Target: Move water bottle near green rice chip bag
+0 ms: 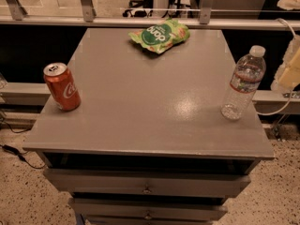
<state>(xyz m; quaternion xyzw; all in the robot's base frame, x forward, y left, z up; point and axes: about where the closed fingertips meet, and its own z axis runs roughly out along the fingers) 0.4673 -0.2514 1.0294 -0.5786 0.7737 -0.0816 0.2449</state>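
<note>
The water bottle point(243, 83) stands upright near the right edge of the table point(140, 111), toward its front, well apart from the green rice chip bag point(160, 34), which lies flat at the back of the table near the middle. The gripper point(290, 71) sits off the table's right side, just beside the bottle but not touching it, and is partly cut off by the frame edge; it is spread fully open. The step in hand appears to be drawing back up and away from the bottle. To grasp the bottle well, the gripper should come in level from the right and close around the ribbed body below the label band, since a high or glancing contact could tip so tall and light a bottle. Once held, the bottle should travel upright toward the back and be set down just beside the bag, not on it. The red soda can point(62, 86) at the left edge is clear of that path.
</note>
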